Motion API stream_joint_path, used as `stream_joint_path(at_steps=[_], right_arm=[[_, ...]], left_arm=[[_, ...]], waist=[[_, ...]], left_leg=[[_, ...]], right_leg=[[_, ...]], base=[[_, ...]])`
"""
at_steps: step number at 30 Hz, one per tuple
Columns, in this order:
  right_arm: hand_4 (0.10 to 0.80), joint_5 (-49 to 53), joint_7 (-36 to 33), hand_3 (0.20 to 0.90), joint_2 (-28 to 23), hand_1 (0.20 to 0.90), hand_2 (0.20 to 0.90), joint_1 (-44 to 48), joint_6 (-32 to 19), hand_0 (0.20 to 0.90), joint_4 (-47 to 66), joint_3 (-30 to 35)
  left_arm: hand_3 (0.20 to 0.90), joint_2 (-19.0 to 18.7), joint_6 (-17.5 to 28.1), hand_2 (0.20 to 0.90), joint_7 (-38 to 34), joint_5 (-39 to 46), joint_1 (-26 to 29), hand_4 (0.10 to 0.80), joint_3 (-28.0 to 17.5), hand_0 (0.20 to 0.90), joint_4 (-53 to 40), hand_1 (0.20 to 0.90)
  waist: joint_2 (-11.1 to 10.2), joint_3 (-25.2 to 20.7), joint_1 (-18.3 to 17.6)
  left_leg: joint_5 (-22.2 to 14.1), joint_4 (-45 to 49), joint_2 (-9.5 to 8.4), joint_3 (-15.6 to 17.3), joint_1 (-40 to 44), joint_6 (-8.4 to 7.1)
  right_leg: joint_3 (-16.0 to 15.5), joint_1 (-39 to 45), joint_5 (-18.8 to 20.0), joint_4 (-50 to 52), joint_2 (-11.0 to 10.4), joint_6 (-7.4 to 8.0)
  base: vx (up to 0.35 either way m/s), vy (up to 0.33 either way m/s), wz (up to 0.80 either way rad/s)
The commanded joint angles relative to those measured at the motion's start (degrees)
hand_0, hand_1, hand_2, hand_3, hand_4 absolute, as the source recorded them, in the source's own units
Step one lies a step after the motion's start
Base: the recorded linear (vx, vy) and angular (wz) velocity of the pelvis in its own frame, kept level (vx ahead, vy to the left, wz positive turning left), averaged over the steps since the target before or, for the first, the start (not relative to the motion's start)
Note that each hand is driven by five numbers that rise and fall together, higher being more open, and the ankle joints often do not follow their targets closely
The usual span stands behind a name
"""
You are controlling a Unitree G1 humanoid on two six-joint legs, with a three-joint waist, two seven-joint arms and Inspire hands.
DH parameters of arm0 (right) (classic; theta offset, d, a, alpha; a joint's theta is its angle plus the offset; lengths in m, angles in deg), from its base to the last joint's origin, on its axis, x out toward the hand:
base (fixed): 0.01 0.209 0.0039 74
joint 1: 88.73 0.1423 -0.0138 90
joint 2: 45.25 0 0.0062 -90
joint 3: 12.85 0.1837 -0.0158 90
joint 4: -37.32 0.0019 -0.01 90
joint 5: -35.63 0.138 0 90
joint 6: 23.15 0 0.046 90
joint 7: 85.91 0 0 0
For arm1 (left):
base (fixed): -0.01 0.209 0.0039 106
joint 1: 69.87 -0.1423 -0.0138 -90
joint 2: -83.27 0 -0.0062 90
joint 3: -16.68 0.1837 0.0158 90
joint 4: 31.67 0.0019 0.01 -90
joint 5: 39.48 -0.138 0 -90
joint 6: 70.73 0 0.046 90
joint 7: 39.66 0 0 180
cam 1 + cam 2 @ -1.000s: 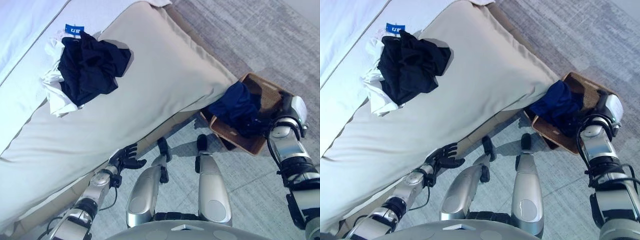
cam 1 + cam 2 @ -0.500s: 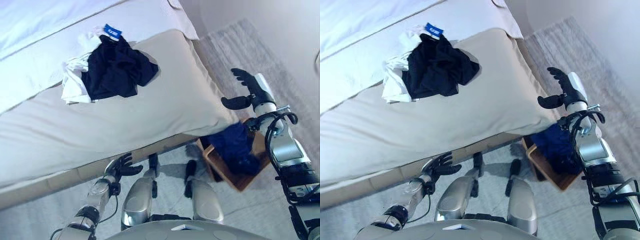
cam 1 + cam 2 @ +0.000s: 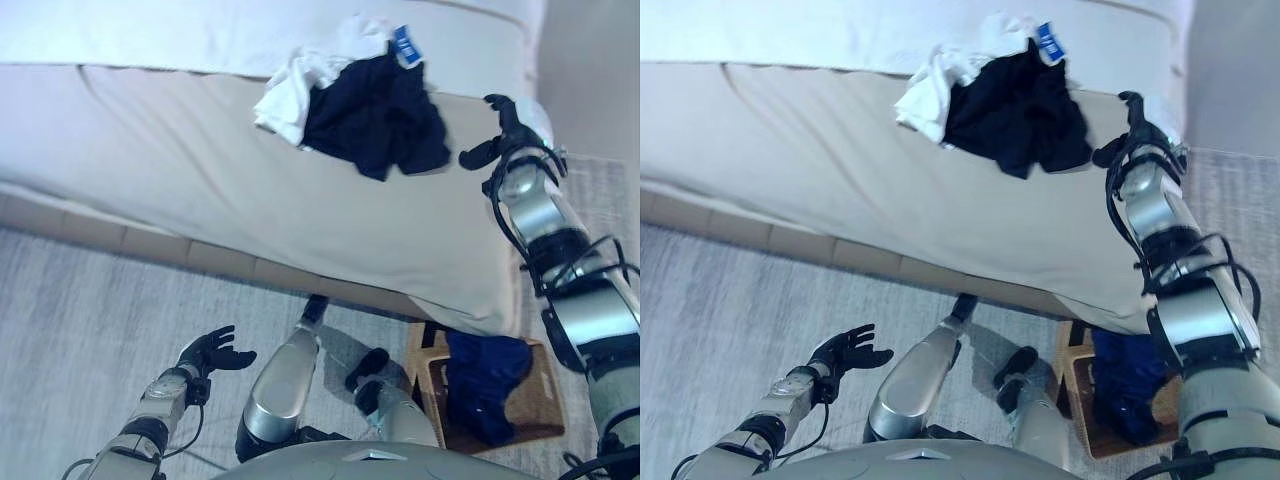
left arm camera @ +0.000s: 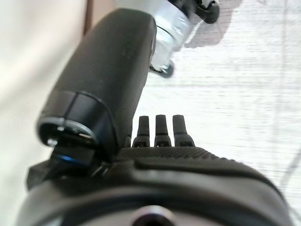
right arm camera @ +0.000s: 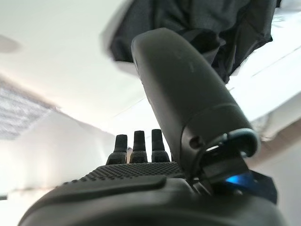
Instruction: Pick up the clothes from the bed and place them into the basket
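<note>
A dark navy garment (image 3: pixel 378 110) lies bunched on the beige bed cover (image 3: pixel 180 170), on top of a white garment (image 3: pixel 292 88) with a blue tag. My right hand (image 3: pixel 502 130) is open, raised over the bed's right end just right of the dark garment, apart from it; the garment shows past the thumb in the right wrist view (image 5: pixel 211 23). The brown woven basket (image 3: pixel 530 400) stands on the floor at the lower right with dark blue clothes (image 3: pixel 485 380) in it. My left hand (image 3: pixel 208 352) is open and empty, low over the floor in front of the bed.
The bed's wooden base (image 3: pixel 150 245) runs along the front edge of the cover. Grey carpet (image 3: pixel 80 340) lies in front of the bed. White bedding (image 3: pixel 150 30) lies behind the beige cover.
The camera has swung, shifting the whole scene. My right hand has moved from above the basket up over the bed, close to the dark garment. My left hand now hangs over the floor.
</note>
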Motion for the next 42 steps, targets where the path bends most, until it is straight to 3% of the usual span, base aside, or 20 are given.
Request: stream_joint_path(at_steps=[1,8,15,16,17,23,26,29,32,37,42], right_arm=[[0.800,1.54,-4.96,0.900,-2.40,0.900,0.900,7.14,1.43,0.900,-0.17,-2.43],[0.800,0.36,-2.75,0.900,-3.01,0.900,0.900,8.99,4.57,0.900,-7.50,-4.48],[0.800,-0.93,-1.93,0.900,-3.31,0.900,0.900,10.00,3.01,0.900,-9.18,-6.33],[0.130,-0.15,-2.63,0.230,-3.08,0.326,0.326,10.04,1.47,0.326,-8.76,-6.58],[0.100,0.89,-3.49,0.200,-2.79,0.300,0.300,10.13,-0.21,0.300,-8.05,-6.70],[0.100,4.60,-9.74,0.200,-1.07,0.300,0.300,9.37,-10.02,0.300,5.86,-6.18],[0.100,5.15,-11.28,0.200,-0.94,0.300,0.300,6.38,-15.65,0.300,17.38,-1.02],[0.100,5.70,-10.32,0.200,-1.32,0.300,0.300,3.12,-16.47,0.300,26.70,3.18],[0.100,6.59,-7.32,0.200,-1.99,0.300,0.300,-2.48,-15.61,0.300,36.25,7.26],[0.100,7.77,-2.85,0.200,-2.82,0.300,0.300,-9.99,-14.66,0.300,43.22,11.05],[0.100,8.48,-3.78,0.200,-3.51,0.300,0.300,-16.35,-16.43,0.300,48.11,14.80]], left_arm=[[0.900,-2.72,2.37,0.900,1.14,2.42,-2.77,0.800,0.95,0.900,-2.42,0.900],[0.900,-1.89,6.81,0.900,2.17,4.90,-5.69,0.800,0.55,0.900,-3.30,0.900],[0.900,-1.90,9.56,0.900,2.31,7.08,-7.04,0.800,1.40,0.900,-5.36,0.900],[0.900,-1.87,9.45,0.900,1.99,7.25,-7.02,0.800,1.60,0.900,-5.58,0.900],[0.900,-1.95,9.27,0.900,1.92,7.41,-7.08,0.800,1.61,0.900,-5.67,0.900],[0.900,-2.20,9.92,0.900,0.92,6.36,-7.53,0.800,0.60,0.900,-5.01,0.900],[0.900,-2.13,10.65,0.900,-0.18,4.76,-7.39,0.800,-0.44,0.900,-3.37,0.900],[0.900,-2.12,10.18,0.900,-0.77,2.55,-6.99,0.800,-1.44,0.900,-3.09,0.900],[0.900,-1.60,8.58,0.900,-1.03,-0.24,-7.32,0.800,-2.13,0.900,-2.50,0.900],[0.900,-0.30,6.62,0.900,-0.53,-3.70,-8.63,0.800,-2.10,0.900,-1.96,0.900],[0.900,1.86,6.92,0.900,-1.03,-7.47,-9.87,0.800,-1.88,0.900,0.25,0.900]], waist=[[-0.69,3.11,3.96],[0.07,3.80,6.01],[0.38,3.80,6.15],[0.34,3.80,6.07],[0.28,3.80,5.92],[-1.65,3.80,4.07],[-3.35,3.80,2.21],[-4.08,3.77,0.92],[-4.65,-0.49,-1.77],[-3.93,-6.84,-4.84],[-3.82,-11.40,-7.33]], left_leg=[[-6.66,4.23,-1.31,2.17,-3.36,4.35],[-4.52,4.48,-0.98,1.05,-10.49,4.42],[-3.74,5.40,-1.13,-0.19,-15.52,4.63],[-3.86,5.60,-1.15,-0.51,-15.84,4.59],[-3.97,5.74,-1.06,-0.71,-15.93,4.57],[-4.93,4.53,0.32,-1.24,-12.77,4.26],[-5.43,2.04,1.55,-0.57,-6.92,3.91],[-5.32,-1.08,2.45,0.74,-0.96,3.36],[-5.08,-5.00,3.34,2.36,4.57,2.60],[-2.87,-9.77,3.36,3.84,10.24,1.92],[-2.26,-12.73,3.73,5.28,14.15,1.42]], right_leg=[[-1.31,-2.15,0.37,7.69,-3.91,0.31],[-4.66,-9.29,-1.56,13.75,-4.76,0.37],[-4.40,-14.09,-3.69,18.10,-3.70,0.08],[-4.36,-14.59,-3.71,18.30,-3.51,0.08],[-4.16,-14.93,-3.67,18.34,-3.29,0.09],[-2.25,-13.10,-2.46,15.20,-1.06,0.51],[-0.05,-7.92,-2.32,11.01,0.28,0.60],[1.87,-2.33,-2.37,6.50,1.40,0.46],[4.35,2.83,-2.71,1.23,2.60,0.26],[5.38,8.52,-1.09,-5.04,3.90,0.35],[6.67,12.13,-0.58,-8.30,4.62,0.24]], base=[[-0.065,0.043,0.36],[-0.045,0.035,0.27],[-0.044,-0.030,0.06],[-0.029,-0.069,0.07],[-0.035,-0.089,0.08],[-0.034,-0.112,-0.10],[-0.001,-0.163,-0.37],[0.024,-0.123,-0.29],[0.087,-0.075,-0.30],[0.032,0.002,-0.24],[0.017,-0.028,-0.18]])
